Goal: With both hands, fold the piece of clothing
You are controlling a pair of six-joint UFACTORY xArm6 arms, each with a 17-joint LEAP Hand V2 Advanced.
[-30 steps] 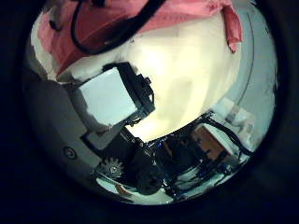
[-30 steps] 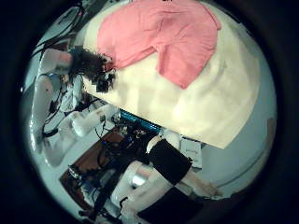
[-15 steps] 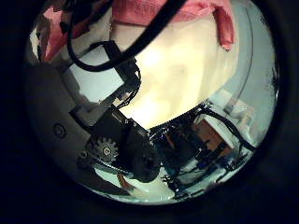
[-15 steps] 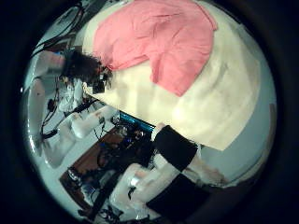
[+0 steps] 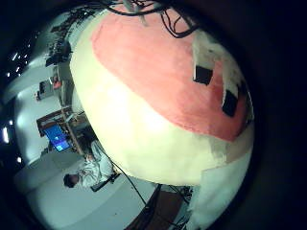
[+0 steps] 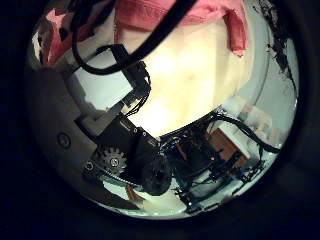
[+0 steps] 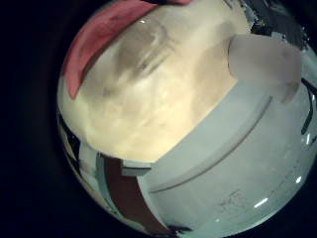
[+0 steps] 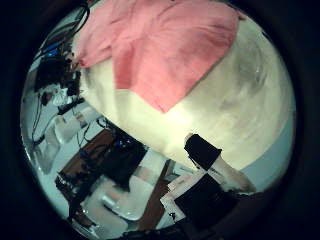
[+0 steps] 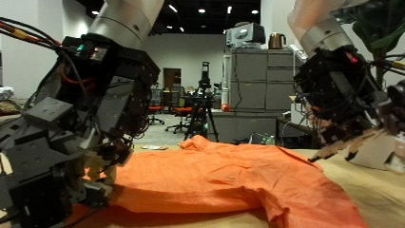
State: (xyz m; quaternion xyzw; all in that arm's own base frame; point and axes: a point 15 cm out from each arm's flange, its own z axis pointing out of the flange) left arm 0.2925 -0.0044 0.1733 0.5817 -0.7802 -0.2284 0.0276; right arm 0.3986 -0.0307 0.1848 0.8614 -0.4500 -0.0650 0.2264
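An orange garment (image 9: 215, 176) lies spread flat on the tan table (image 9: 380, 195). My left hand (image 9: 76, 123) hangs low at the garment's near side edge, fingers relaxed and pointing down. In the left little finger side palm view, its fingertips (image 5: 202, 74) rest on the garment (image 5: 163, 77). My right hand (image 9: 342, 90) hovers over the garment's far corner with loosely hanging fingers that hold nothing. The right thumb side palm view has the garment (image 8: 160, 45) close below and one finger (image 8: 205, 152) over bare table (image 8: 245, 90).
Grey cabinets (image 9: 260, 85) and office chairs stand behind the table. The table's edge (image 7: 188, 139) runs close beside my right hand, with floor beyond it. Bare tabletop (image 6: 190, 80) lies beside the garment's hem (image 6: 170, 12) under my left hand.
The right palm camera has moved closer to the garment, which now fills more of its view. The left palm view shifted between the two earlier frames and has hardly changed since.
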